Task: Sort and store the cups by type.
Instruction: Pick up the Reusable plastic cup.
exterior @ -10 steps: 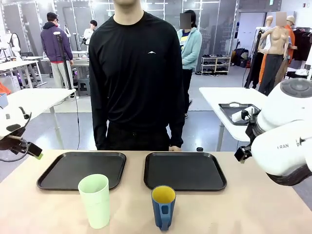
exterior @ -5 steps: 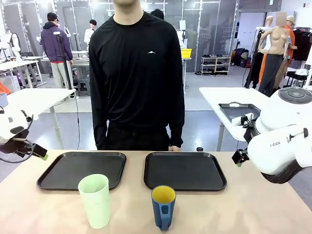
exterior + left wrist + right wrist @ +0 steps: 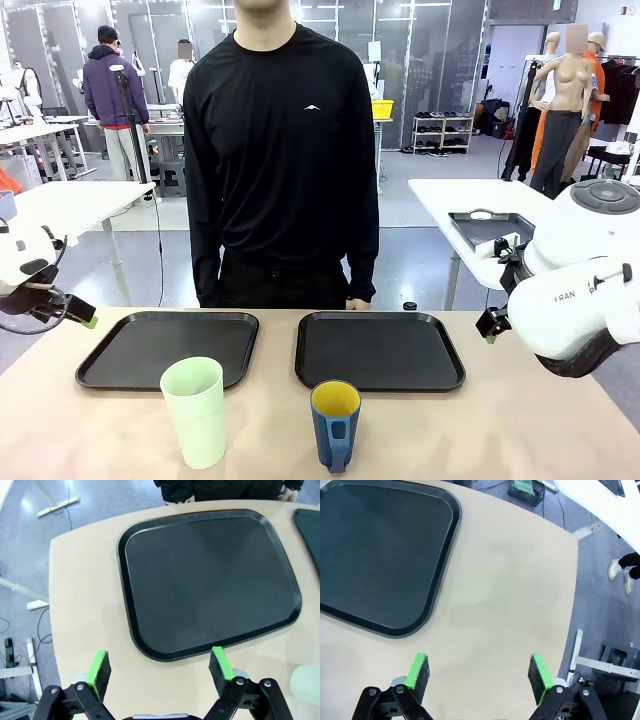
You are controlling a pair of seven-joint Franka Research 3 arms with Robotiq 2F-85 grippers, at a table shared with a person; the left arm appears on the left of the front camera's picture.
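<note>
- Cups: the mint-green tumbler [image 3: 194, 410] and the dark blue mug [image 3: 335, 422] with the yellow inside both stand upright on the worktop [image 3: 540, 430], near its front edge. The tumbler is just in front of the left tray [image 3: 168, 348]. The mug is just in front of the right tray [image 3: 380, 350]. Neither cup has moved in the last second.
- Trays: both black trays have nothing in them, so no cup is put away yet.
- Left fingers [image 3: 99, 672]: wide open and holding nothing. They hang over the worktop beside the left tray. This arm shifted a little a second ago and now sits still.
- Right fingers [image 3: 418, 672]: wide open and holding nothing. They hang over bare worktop beside the right tray. This arm also moved a little, then stopped.
- Person [image 3: 280, 150]: stands at the far side, arms down, just as before.
- What it means: I think the sorting has only just begun. Both arms look ready, but the first grab is not yet made.
</note>
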